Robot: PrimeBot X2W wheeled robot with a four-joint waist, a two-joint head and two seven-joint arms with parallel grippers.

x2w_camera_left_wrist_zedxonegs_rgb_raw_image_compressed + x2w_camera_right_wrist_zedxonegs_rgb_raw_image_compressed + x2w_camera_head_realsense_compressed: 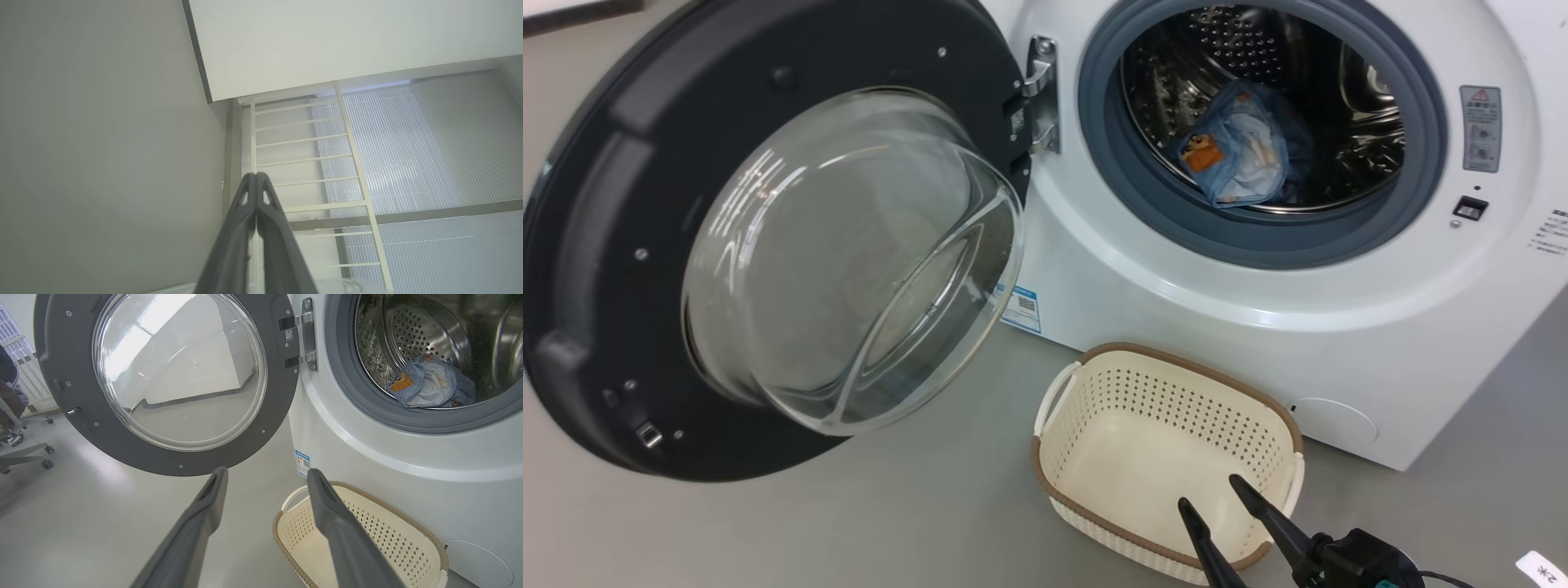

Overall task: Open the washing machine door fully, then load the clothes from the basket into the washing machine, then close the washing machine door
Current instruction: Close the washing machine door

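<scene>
1. The washing machine door [849, 261] stands swung wide to the left on its metal hinge [1041, 94]. It has a broad glossy black rim around a bulging clear glass bowl.
2. The washing machine [1176, 286] is white, with a grey rubber gasket around its mouth and a perforated steel drum behind it.
3. The clothes [1241, 151] lie inside the drum near its lower front. They are a crumpled light blue bundle with an orange-and-brown printed patch.
4. The basket [1176, 400] sits on the grey floor [890, 506] just in front of the machine, below its mouth. It is cream with perforated walls, a brown woven-look rim and white handles, and its bare bottom shows.
5. The right jaws stand wide apart and hold nothing, their dark fingers [1270, 514] over the basket's near edge. The left jaws are pressed together on nothing, pointing towards a white railing [322, 206].
6. A blue label [1021, 304] with a QR code sits at the machine's lower corner. A grey sticker [1480, 128] with a red warning triangle is right of the mouth. The print on both is too small to read.
</scene>
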